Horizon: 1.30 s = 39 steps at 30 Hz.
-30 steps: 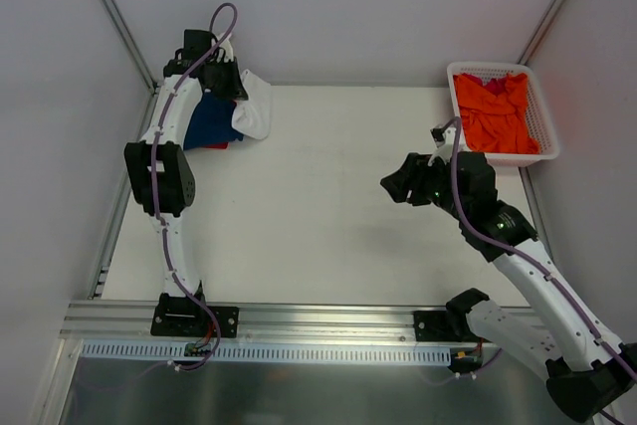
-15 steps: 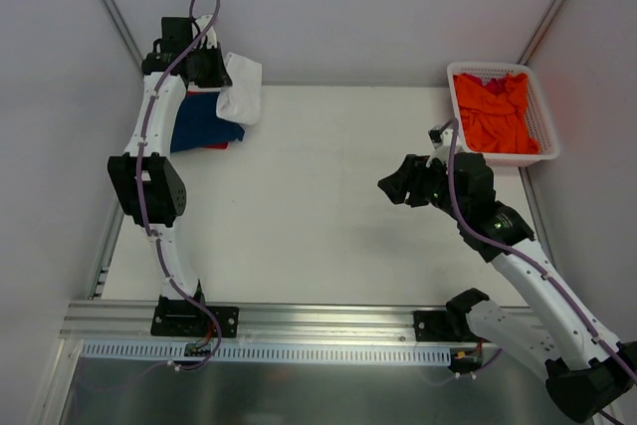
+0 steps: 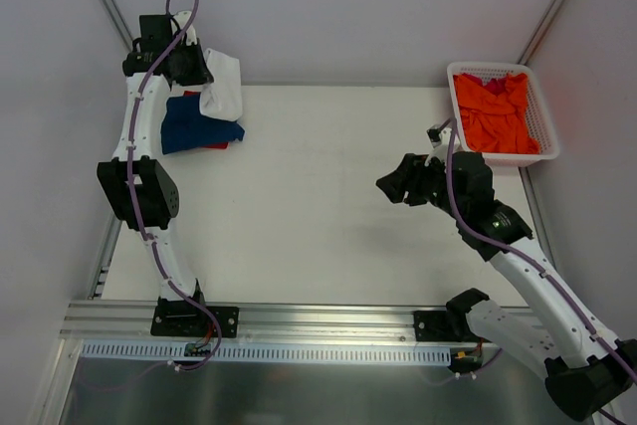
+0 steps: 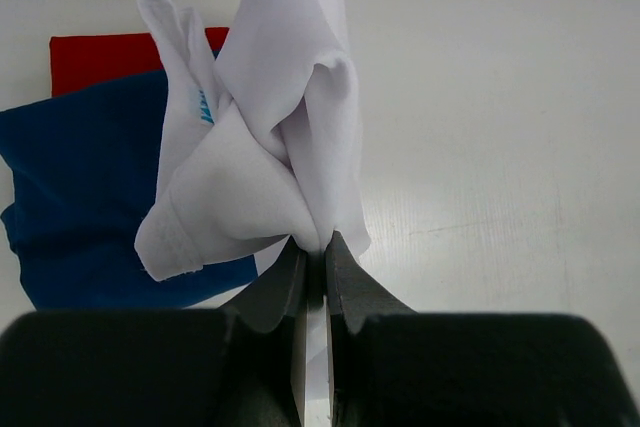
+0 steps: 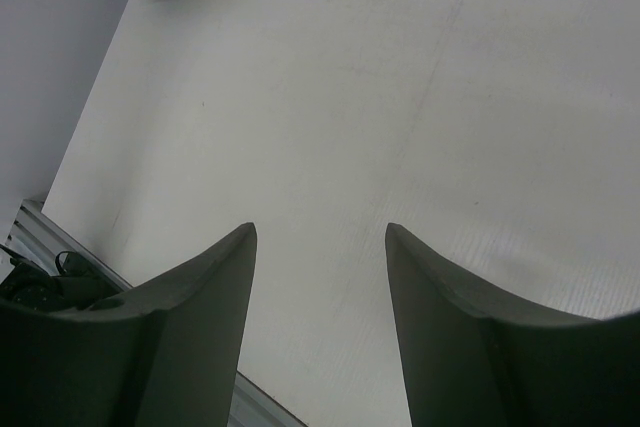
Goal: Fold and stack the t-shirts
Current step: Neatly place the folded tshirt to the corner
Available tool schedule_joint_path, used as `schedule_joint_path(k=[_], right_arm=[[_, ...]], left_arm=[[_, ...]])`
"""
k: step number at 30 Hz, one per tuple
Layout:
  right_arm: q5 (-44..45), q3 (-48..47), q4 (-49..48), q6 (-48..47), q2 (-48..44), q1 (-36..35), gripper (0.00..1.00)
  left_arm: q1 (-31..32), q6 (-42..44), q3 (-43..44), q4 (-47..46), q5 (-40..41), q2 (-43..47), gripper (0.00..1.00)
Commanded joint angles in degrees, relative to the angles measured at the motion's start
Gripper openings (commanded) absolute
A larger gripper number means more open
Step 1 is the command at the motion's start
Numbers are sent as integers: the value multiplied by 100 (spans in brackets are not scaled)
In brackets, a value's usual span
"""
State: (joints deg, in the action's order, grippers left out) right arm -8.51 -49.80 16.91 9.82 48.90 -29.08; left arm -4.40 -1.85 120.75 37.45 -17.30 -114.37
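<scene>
Now, over on the far left, the left fingers (image 4: 308, 269) are pinched tight on the white t-shirt (image 4: 270, 147), and it hangs all bunched up in the air near the back wall. A second ago it hung lower, right beside the blue one. Since then the arm has swung it up and back toward the corner. Below it the blue t-shirt (image 3: 194, 126) lies on the desk (image 3: 318, 216), on top of the red t-shirt (image 4: 110, 57), with only a bit of red peeking out. Those two look folded and stacked. The white one is already folded into a bundle, so I think it was lifted to be laid on the pile. Further right, the right fingers (image 3: 391, 186) are spread apart with nothing in them, up above the desk, and they have hardly moved. At the far right the orange t-shirt (image 3: 495, 111) lies crumpled in the white basket (image 3: 545, 131), not folded yet.
</scene>
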Motion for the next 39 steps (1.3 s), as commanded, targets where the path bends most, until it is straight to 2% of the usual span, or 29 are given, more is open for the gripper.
schedule_joint_path(k=[1,11,15,23,29,39], right_arm=[[-133,67,-240,37,-4,43,58],[-230,76,-232,19,31,131,58],[-273,85,-232,37,-4,140,58],[-300,155,-302,63,66,166,58],[-326,155,-328,55,49,175,58],[-423,269,-258,81,-153,271,58]], left_arm=[[-69,132,212,-27,-2,231,0],[-315,132,212,-19,7,-85,0],[-517,1,247,-27,-229,-384,0],[-500,-26,274,-19,-415,-472,0],[-526,26,160,-27,-151,-692,0],[-676,44,203,-19,771,-1166,0]])
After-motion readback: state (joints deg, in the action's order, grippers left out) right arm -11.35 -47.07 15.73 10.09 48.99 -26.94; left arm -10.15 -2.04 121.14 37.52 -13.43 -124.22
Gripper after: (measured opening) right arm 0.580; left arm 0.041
